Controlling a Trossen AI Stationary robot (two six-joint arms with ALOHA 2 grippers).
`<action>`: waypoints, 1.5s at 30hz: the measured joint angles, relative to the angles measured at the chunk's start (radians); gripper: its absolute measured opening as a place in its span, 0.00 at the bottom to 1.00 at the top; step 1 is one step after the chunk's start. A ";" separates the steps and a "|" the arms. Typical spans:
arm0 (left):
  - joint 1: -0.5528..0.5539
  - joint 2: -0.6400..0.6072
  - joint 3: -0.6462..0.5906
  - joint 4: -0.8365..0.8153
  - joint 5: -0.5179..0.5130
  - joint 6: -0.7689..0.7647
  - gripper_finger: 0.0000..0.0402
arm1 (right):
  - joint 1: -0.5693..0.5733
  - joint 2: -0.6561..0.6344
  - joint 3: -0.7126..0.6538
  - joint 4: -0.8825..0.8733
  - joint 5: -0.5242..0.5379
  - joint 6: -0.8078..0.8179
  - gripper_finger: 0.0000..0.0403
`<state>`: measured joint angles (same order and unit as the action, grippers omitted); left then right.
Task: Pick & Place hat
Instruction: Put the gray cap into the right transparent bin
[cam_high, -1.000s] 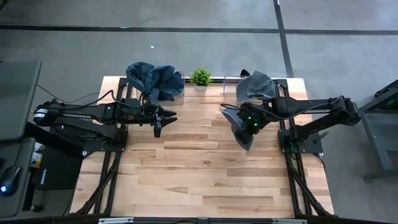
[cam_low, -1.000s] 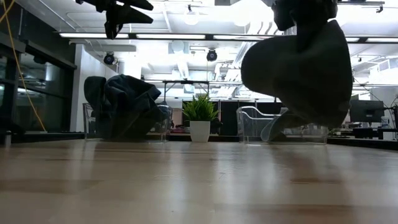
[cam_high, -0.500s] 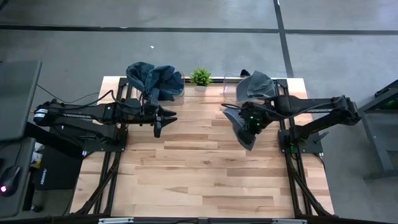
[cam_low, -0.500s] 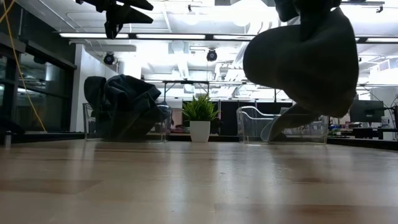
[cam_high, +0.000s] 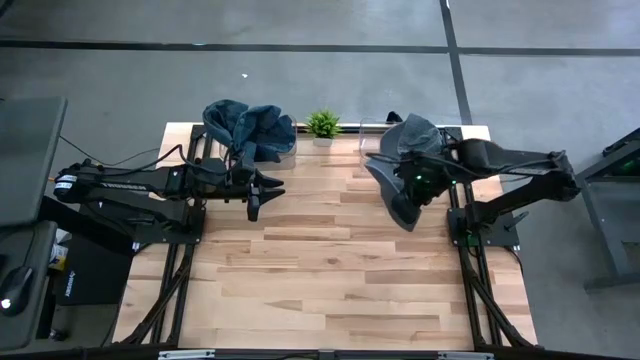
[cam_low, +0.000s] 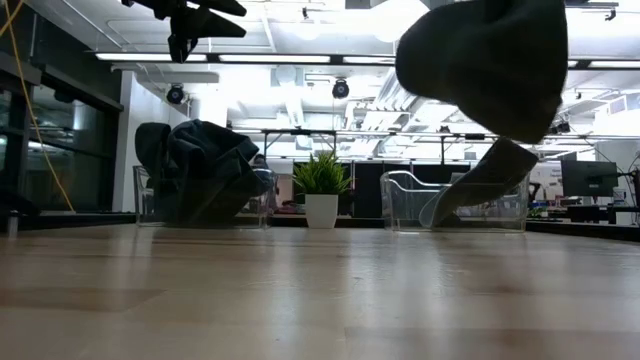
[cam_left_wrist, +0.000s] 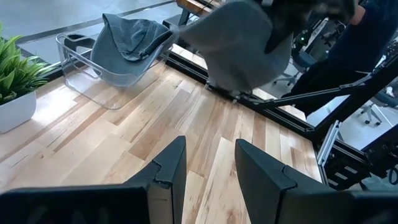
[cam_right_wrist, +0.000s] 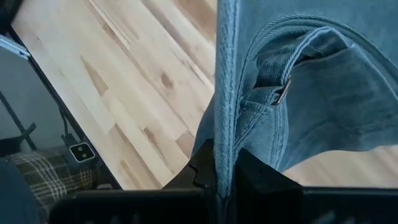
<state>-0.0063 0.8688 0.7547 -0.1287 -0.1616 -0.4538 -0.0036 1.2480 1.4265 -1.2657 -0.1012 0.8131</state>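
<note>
Now, from above I see the right gripper (cam_high: 412, 182) clamped on a grey hat (cam_high: 400, 190), held above the table (cam_high: 300, 270) just in front of the right clear bin (cam_high: 372, 146), where another hat (cam_high: 415, 135) lies. The left bin (cam_high: 285, 150) holds a pile of dark hats (cam_high: 245, 125). The left gripper (cam_high: 262, 190) has its fingers apart.

In the low view the held hat (cam_low: 485, 65) hangs clear of the wood, and a potted plant (cam_low: 321, 190) stands between the bins.

In the right wrist view the fingers (cam_right_wrist: 202, 165) pinch the denim edge (cam_right_wrist: 225, 93).
</note>
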 joint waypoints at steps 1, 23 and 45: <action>0.000 0.000 0.000 0.000 0.001 0.000 0.29 | 0.000 0.000 0.025 -0.018 0.017 -0.003 0.02; 0.000 0.000 0.000 0.009 -0.002 -0.016 0.29 | -0.040 0.084 0.374 -0.135 0.583 -0.387 0.02; 0.000 0.000 0.000 0.006 -0.003 -0.028 0.29 | -0.303 0.384 0.638 -0.305 0.543 -0.761 0.02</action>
<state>-0.0063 0.8688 0.7547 -0.1223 -0.1642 -0.4820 -0.3066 1.6324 2.0647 -1.5704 0.4415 0.0522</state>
